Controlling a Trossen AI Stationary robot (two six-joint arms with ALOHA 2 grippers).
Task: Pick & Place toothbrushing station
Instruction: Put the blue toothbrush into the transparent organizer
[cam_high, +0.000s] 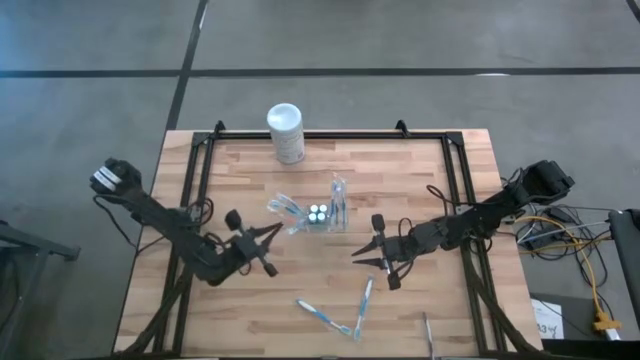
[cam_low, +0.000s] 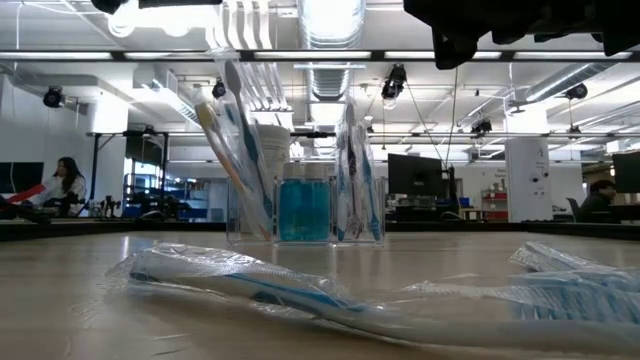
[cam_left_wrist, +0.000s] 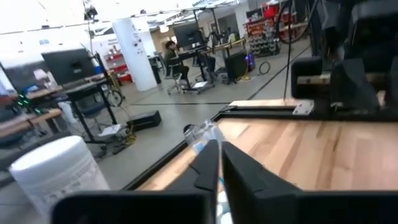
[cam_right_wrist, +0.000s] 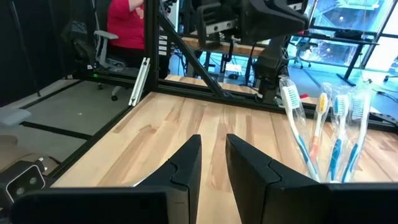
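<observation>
Two wrapped toothbrushes (cam_high: 335, 315) are lying nearest me; I'm holding both grippers above the boards just beyond, left gripper (cam_high: 275, 232) pinched nearly shut, right gripper (cam_high: 358, 257) narrow, neither carrying anything. Between them the toothbrushing station (cam_high: 322, 214) is standing mid-table (clear, thin plastic, probably light, slippery, top-heavy with brushes), so I'm favouring its rim. Farthest back the white canister (cam_high: 285, 132) is waiting.

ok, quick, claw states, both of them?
Left claw: closed, nothing visibly held.
Right claw: slightly open, empty.
</observation>
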